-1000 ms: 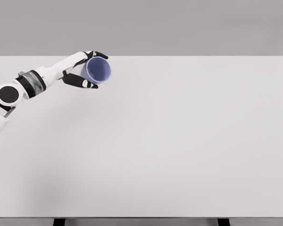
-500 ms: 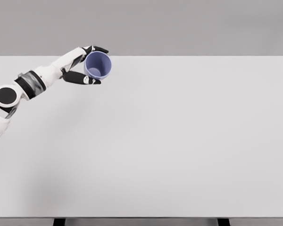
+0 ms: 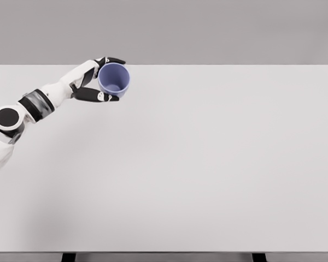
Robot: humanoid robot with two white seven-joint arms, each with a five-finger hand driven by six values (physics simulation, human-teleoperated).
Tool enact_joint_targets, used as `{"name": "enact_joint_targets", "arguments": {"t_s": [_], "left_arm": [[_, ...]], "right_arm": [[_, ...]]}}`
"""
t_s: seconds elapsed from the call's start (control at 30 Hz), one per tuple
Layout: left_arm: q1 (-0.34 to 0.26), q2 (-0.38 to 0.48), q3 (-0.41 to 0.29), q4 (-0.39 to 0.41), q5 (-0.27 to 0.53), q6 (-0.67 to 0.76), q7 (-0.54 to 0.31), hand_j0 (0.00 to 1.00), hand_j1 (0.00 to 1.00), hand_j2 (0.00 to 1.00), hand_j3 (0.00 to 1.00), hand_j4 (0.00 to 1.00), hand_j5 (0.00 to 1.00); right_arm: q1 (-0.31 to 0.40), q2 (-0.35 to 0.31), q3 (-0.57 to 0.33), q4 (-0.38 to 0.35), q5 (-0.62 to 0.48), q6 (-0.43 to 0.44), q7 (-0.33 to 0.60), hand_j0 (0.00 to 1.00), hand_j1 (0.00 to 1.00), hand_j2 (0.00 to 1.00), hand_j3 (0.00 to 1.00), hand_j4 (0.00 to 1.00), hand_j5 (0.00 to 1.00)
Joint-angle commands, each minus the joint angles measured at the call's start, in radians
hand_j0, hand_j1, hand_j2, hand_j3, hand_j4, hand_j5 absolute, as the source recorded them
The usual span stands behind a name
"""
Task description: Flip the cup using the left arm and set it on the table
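A blue cup (image 3: 114, 79) is at the far left of the white table (image 3: 208, 164), near its back edge. Its open mouth faces up and toward me, so I see inside it. My left hand (image 3: 105, 77) is shut on the cup, with dark fingertips above its rim and the thumb below its base side. The white left arm comes in from the lower left edge. Whether the cup touches the table I cannot tell.
The table's back edge runs just behind the cup. Its front edge lies along the bottom of the view, with two dark legs showing below it.
The cup has turned in my left hand from mouth facing sideways toward me to mouth tilted more upward. The forearm has lowered slightly.
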Motion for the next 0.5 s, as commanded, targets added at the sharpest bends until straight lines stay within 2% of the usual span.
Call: {"name": "enact_joint_targets", "arguments": {"t_s": [0.0,0.23,0.47], "left_arm": [[0.000,0.000,0.001,-0.009,0.027,0.000,0.000,0.81,0.81,0.81,0.81,0.81,0.81],[0.032,0.006,0.001,-0.083,0.093,-0.006,0.000,0.81,0.81,0.81,0.81,0.81,0.81],[0.052,0.006,0.001,-0.091,0.114,-0.005,0.000,0.81,0.81,0.81,0.81,0.81,0.81]], "right_arm": [[0.000,0.000,0.000,0.000,0.001,0.000,0.000,1.00,1.00,1.00,1.00,1.00,1.00],[0.000,0.000,0.000,0.000,-0.001,0.000,0.000,1.00,1.00,1.00,1.00,1.00,1.00],[0.000,0.000,0.000,0.000,0.001,0.000,0.000,1.00,1.00,1.00,1.00,1.00,1.00]]}}
